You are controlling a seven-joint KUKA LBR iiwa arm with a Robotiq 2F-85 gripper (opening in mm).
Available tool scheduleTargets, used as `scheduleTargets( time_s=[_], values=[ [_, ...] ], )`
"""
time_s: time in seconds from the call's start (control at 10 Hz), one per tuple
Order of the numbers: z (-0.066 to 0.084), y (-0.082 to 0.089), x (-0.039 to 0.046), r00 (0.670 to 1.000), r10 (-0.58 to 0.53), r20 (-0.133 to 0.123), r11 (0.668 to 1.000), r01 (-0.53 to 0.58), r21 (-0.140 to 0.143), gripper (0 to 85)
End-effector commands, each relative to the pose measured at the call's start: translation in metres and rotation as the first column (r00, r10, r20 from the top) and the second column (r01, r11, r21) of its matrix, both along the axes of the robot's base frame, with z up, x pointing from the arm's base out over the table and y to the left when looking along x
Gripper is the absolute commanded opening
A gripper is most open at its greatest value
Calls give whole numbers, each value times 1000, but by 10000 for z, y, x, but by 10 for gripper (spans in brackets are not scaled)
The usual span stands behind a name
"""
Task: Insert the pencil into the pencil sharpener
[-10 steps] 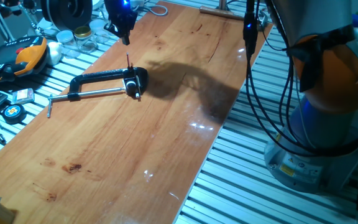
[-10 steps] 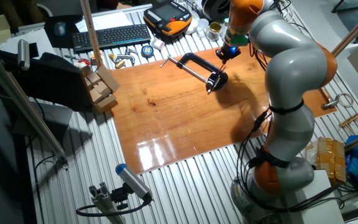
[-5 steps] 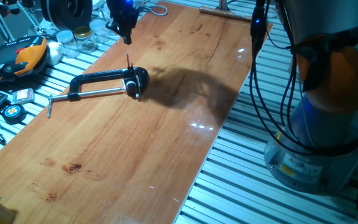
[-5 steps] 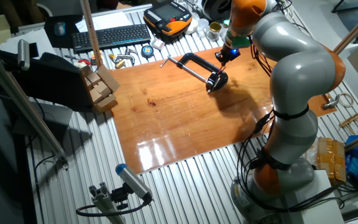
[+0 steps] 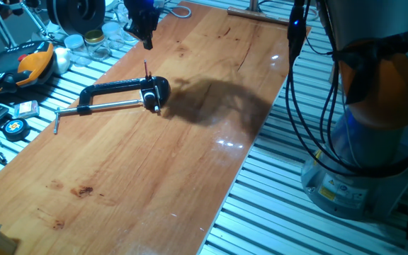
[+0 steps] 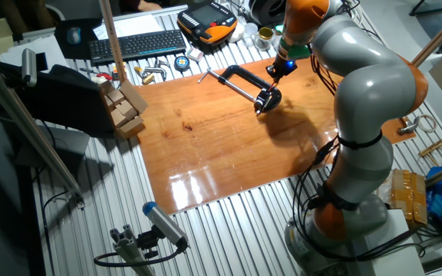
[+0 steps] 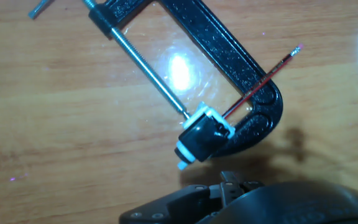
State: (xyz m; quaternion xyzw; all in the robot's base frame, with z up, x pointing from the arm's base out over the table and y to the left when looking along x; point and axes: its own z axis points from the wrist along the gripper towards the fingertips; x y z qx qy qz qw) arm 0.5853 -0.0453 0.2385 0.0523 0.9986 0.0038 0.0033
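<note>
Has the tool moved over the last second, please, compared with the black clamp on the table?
Yes. In one fixed view the tool has drifted slightly up and right, away from the clamp, which stayed put.

Wooden table (image 5: 154, 163), black clamp (image 5: 112, 91) on it

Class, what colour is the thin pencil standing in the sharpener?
Red, clearest in the hand view: the pencil is a thin red stick.

Glossy wooden tabletop (image 5: 190, 163), rough-cast black metal clamp (image 7: 229, 56)
</note>
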Motion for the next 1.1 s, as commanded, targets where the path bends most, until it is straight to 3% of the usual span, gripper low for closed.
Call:
scheduleTargets(
  time_s=[0.0,0.2,0.4,1.0],
  values=[
    [11,12,-32,1000,-10,9,1000,10,-9,0],
    [6,41,-72,999,-22,32,1000,22,-8,0],
    [-27,50,-59,999,-23,41,1000,24,-9,0],
    [-143,85,-25,999,-16,48,1000,16,-5,0]
  ],
)
